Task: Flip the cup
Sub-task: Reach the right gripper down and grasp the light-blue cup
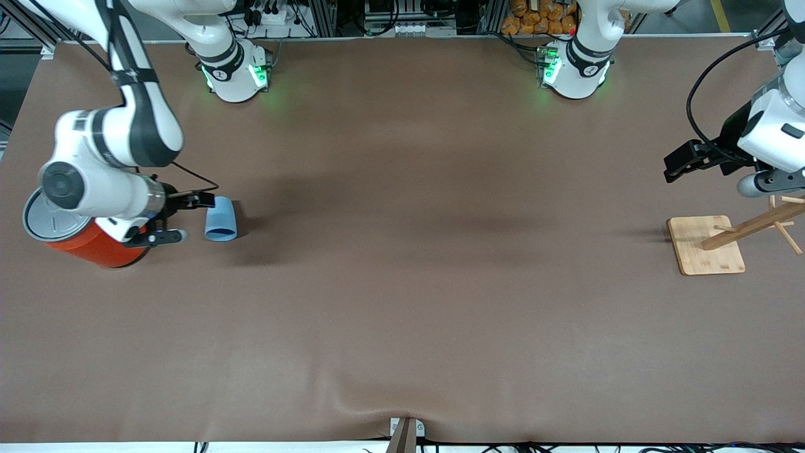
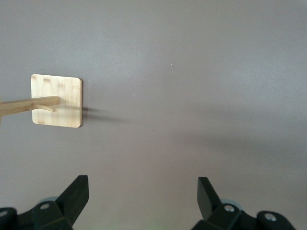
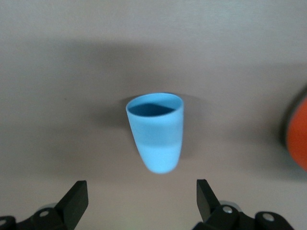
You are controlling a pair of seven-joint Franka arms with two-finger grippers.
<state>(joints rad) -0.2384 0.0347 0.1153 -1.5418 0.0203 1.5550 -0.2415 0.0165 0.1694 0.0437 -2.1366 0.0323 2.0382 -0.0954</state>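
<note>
The small light-blue cup (image 1: 221, 219) lies on its side near the right arm's end of the table, its wide mouth toward the front camera. In the right wrist view the cup (image 3: 156, 136) shows its darker inside, and its closed end points at the gap between my fingers. My right gripper (image 1: 187, 219) hovers open just beside the cup, on the side of the orange can, with nothing between its fingers (image 3: 76, 199). My left gripper (image 1: 676, 168) waits open over bare table at the left arm's end, and its fingers (image 2: 76, 194) hold nothing.
A big orange can (image 1: 94, 246) with a grey lid stands beside the cup, under my right wrist, and shows at the edge of the right wrist view (image 3: 298, 134). A wooden rack on a square bamboo base (image 1: 705, 246) stands near my left gripper.
</note>
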